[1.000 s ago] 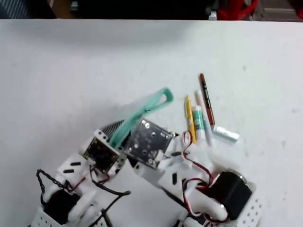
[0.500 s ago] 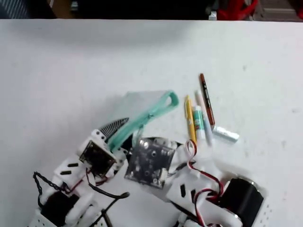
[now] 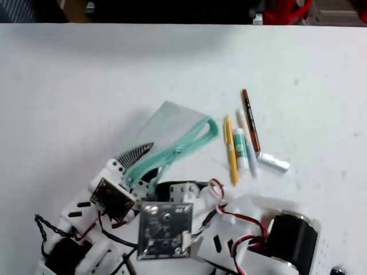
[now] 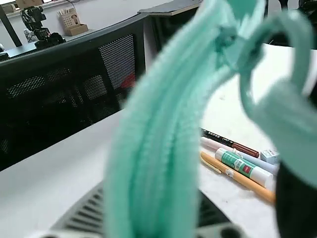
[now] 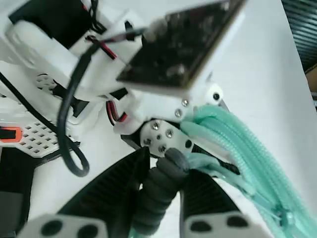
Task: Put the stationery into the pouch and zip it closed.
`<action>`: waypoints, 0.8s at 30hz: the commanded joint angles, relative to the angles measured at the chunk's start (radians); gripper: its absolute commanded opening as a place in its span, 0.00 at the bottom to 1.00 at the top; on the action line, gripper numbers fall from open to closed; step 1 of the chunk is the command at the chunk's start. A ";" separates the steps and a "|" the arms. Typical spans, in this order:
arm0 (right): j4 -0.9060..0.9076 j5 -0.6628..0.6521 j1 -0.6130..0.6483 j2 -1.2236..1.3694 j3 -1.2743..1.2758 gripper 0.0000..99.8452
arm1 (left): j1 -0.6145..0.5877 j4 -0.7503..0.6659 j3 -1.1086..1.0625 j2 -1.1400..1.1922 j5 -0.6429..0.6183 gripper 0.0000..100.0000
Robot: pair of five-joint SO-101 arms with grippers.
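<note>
High view: the pouch (image 3: 166,123) is held above the table (image 3: 86,86) just beside the pens (image 3: 230,150), its near end hidden under both arms.
Left wrist view: the left jaws clamp the pouch's mint zip edge (blurred, very close), with the pens in view to its right.
Right wrist view: the right jaws sit at that edge; I cannot tell their grip.

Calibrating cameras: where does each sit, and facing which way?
High view: above the table, looking down on left arm, right arm, pouch and pens.
Left wrist view: on the left arm, looking along the pouch in the left claw toward pens.
Right wrist view: on the right arm, past the right claw at the left claw.
All share the pouch.
</note>
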State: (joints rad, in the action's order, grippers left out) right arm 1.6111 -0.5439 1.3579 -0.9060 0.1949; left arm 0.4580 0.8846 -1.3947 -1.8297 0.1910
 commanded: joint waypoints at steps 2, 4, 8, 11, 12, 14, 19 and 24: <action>0.024 -0.064 0.232 0.108 -0.023 0.02 | -0.024 -0.003 0.005 0.004 0.003 0.02; 0.024 -0.066 0.237 0.119 -0.026 0.02 | -0.024 -0.002 0.005 0.004 0.003 0.02; 0.045 -0.129 0.079 0.084 -0.054 0.02 | -0.024 0.002 0.005 0.004 0.003 0.02; 0.064 -0.172 -0.088 0.021 -0.061 0.02 | -0.024 0.002 0.005 0.004 0.003 0.02; 0.065 -0.181 -0.139 0.007 -0.049 0.02 | -0.024 0.002 0.005 0.004 0.002 0.02; 0.061 -0.190 -0.211 -0.021 -0.003 0.02 | -0.024 0.002 0.009 0.004 0.002 0.02; -0.027 -0.190 -0.317 -0.030 0.189 0.02 | -0.024 0.077 0.077 0.004 0.002 0.02; -0.059 -0.183 -0.378 -0.039 0.292 0.20 | -0.024 0.101 0.091 0.002 0.002 0.02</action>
State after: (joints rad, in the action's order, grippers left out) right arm 1.5604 -0.7219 1.0111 -0.9367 0.4680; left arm 0.4411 0.9843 -1.3794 -1.8082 0.1910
